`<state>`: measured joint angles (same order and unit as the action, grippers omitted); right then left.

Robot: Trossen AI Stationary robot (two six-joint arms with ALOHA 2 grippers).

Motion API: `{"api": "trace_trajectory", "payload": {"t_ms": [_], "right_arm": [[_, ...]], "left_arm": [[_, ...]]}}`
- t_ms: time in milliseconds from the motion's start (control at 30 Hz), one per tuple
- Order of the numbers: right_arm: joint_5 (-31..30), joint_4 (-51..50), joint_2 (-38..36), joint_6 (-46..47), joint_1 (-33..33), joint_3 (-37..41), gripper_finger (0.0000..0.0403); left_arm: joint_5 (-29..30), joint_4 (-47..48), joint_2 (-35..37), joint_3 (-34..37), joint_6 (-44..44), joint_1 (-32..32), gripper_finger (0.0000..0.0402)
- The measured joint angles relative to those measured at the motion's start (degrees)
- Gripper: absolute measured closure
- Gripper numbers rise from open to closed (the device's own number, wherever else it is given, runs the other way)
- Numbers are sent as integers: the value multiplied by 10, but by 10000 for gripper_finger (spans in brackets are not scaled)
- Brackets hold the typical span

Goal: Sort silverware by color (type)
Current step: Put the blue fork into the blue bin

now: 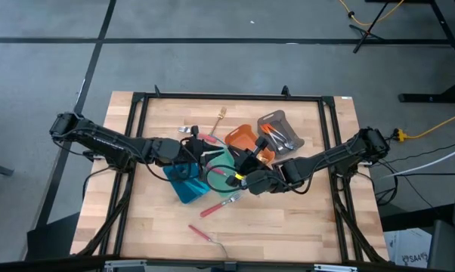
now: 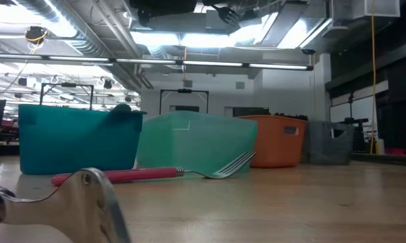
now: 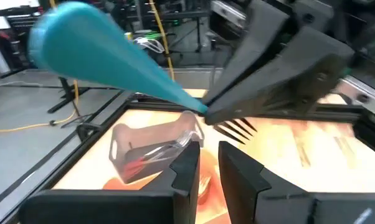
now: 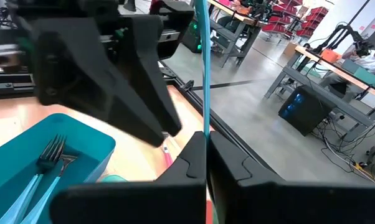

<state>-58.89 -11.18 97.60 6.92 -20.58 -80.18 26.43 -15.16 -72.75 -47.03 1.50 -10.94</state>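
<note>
Above the middle of the counter (image 1: 288,227), the right tool (image 4: 206,140) is clamped tight on a blue-handled fork (image 4: 203,62). The left tool (image 3: 209,152), jaws narrowly apart, is empty near the same fork. Two blue forks (image 4: 47,158) lie in the blue tray (image 4: 94,146).

A slim blue-handled metal fork (image 3: 113,59) is held in mid-air, its tines (image 3: 237,129) showing past the handle, while two more blue-handled forks (image 4: 44,165) are seen lying side by side inside the blue rectangular tray (image 4: 91,146). A red-handled fork (image 2: 156,174) is laid flat on the wooden tabletop (image 1: 288,219), another red-handled piece (image 1: 205,233) nearer the front edge, a gold fork (image 1: 218,119) towards the back, and orange-handled pieces (image 1: 271,134) in the grey tray (image 1: 280,119).
</note>
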Motion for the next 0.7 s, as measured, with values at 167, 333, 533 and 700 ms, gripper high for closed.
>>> {"api": "trace_trajectory", "payload": {"t_ms": [167,333,533,700], "right_arm": [[0,0,0,0,0,0,403],[0,0,0,0,0,0,403],[12,0,0,0,0,0,403],[15,1,0,0,0,0,403]], "left_arm": [[6,1,0,0,3,7,348],[6,1,0,0,3,17,348],[5,1,0,0,-47,20,348],[5,1,0,0,-87,20,348]]}}
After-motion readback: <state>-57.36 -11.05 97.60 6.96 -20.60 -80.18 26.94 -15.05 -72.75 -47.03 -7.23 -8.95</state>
